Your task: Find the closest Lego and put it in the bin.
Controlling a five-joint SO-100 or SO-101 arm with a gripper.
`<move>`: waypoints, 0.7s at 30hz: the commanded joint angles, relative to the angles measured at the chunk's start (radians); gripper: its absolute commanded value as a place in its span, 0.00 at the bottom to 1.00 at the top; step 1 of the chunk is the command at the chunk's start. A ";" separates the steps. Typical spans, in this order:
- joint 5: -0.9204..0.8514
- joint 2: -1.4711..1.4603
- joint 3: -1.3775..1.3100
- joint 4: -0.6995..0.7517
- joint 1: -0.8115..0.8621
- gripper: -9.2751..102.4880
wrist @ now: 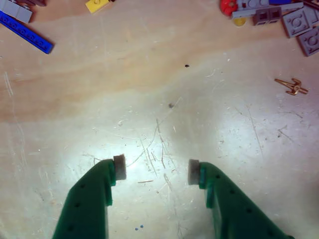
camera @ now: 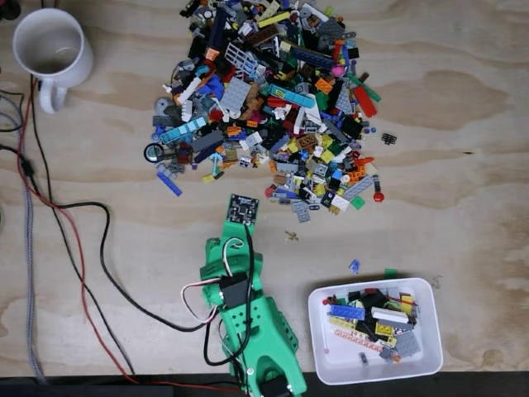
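Note:
A small flat grey studded Lego (camera: 302,212) lies at the near edge of the big pile, up and to the right of my green arm (camera: 240,285). In the wrist view it lies at the top right (wrist: 298,22), next to another grey plate at the frame edge. My gripper (wrist: 157,169) hangs open over bare scratched wood, with nothing between its padded fingertips (wrist: 119,167). The Lego is well ahead of it and to the right. The bin (camera: 335,364), a shallow white tray holding several bricks, stands at the lower right beside the arm's base.
A large heap of mixed bricks (camera: 273,99) spreads across the top middle. A tiny tan piece (camera: 291,236) and a tiny blue piece (camera: 354,265) lie between heap and bin. A white mug (camera: 51,45) stands at top left. Cables (camera: 83,248) trail along the left.

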 commanded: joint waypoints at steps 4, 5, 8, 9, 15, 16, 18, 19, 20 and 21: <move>-0.011 -0.074 0.012 -0.083 0.089 0.23; -0.011 -0.077 0.012 -0.083 0.089 0.23; -0.008 -0.077 0.014 -0.078 0.089 0.23; -0.008 -0.078 0.014 -0.078 0.091 0.23; -0.006 -0.078 0.012 -0.080 0.098 0.23; 0.011 -0.086 0.012 -0.094 0.109 0.23; 0.077 -0.172 0.005 -0.163 0.163 0.23; 0.101 -0.235 0.006 -0.213 0.192 0.23; 0.126 -0.298 0.014 -0.281 0.218 0.23; 0.155 -0.350 0.017 -0.342 0.247 0.24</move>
